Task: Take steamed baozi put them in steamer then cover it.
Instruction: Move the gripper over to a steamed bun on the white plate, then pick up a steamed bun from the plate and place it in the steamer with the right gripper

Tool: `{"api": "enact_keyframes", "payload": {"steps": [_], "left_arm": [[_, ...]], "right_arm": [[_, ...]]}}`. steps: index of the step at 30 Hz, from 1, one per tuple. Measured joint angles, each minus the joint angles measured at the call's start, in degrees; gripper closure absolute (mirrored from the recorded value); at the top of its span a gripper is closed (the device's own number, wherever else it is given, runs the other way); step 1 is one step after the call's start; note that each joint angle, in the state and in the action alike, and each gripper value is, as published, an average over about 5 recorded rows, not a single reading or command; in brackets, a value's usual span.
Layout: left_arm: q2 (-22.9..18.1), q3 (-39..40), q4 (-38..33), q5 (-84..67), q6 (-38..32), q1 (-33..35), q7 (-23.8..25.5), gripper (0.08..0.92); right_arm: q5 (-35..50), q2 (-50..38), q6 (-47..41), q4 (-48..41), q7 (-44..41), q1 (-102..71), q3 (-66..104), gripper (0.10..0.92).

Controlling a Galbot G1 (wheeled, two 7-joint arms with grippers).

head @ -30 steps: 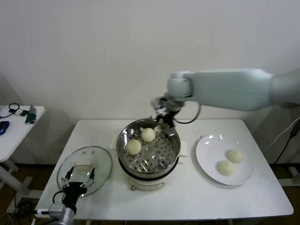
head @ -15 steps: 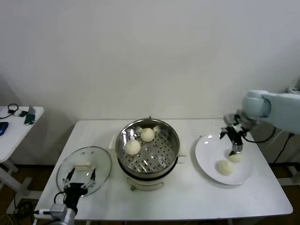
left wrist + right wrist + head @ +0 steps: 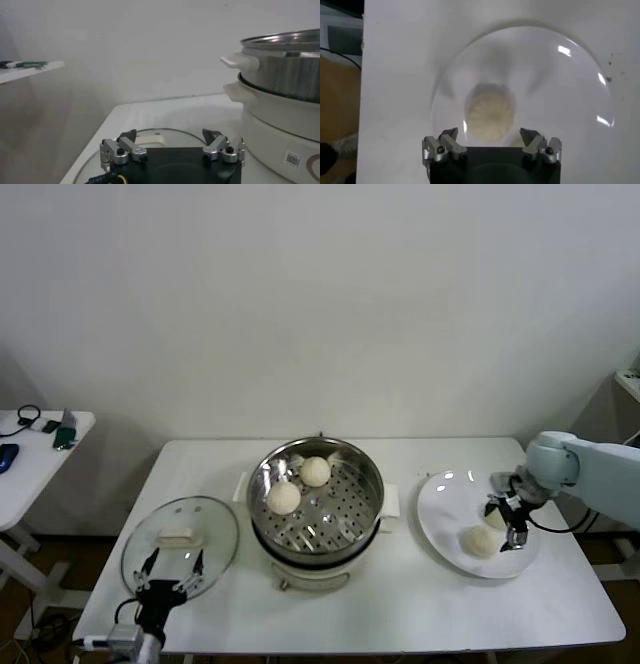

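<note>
The steamer [image 3: 316, 506] stands mid-table with two steamed baozi [image 3: 284, 497] [image 3: 315, 471] on its perforated tray. Two more baozi lie on the white plate [image 3: 445, 509]: the nearer one [image 3: 481, 541] is free, the farther one [image 3: 496, 518] is partly covered by my right gripper [image 3: 507, 520]. In the right wrist view that gripper [image 3: 490, 137] is open, low over the plate [image 3: 560, 90], with a baozi [image 3: 489, 116] just ahead between its fingertips. The cover [image 3: 180, 546] lies flat left of the steamer. My left gripper [image 3: 170, 568] is open at the cover's near edge [image 3: 150, 136].
The steamer's metal pot [image 3: 285, 55] on its white base rises close beside the left gripper. A small side table [image 3: 40, 449] with a few small items stands off to the left. The plate sits near the table's right edge.
My right arm has swung from the steamer's far rim across to the plate and come down at the farther baozi. The left gripper has stayed about where it was.
</note>
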Motion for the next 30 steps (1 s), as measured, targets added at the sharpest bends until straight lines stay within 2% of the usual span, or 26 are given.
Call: {"api": "enact_keyframes", "payload": {"steps": [7,20,30], "left_arm": [[0.05,0.00,-0.02,0.06,0.00,0.03,-0.08,0.177],[0.02,0.06,-0.32,0.30,-0.15,0.03,-0.10,0.177],[-0.24,0.34,-0.36,1.14,-0.22,0.05,-0.12,0.177]], "right_arm": [[-0.58,1.05,-0.41,-1.51,1.10,-3.20,2.54,0.335],[0.19,2.63,1.20,-1.93,-0.24,-1.91,2.29,0.401],[3.84,6.08,8.64,0.40,-5.83,14.93,-6.17,0.406]]}}
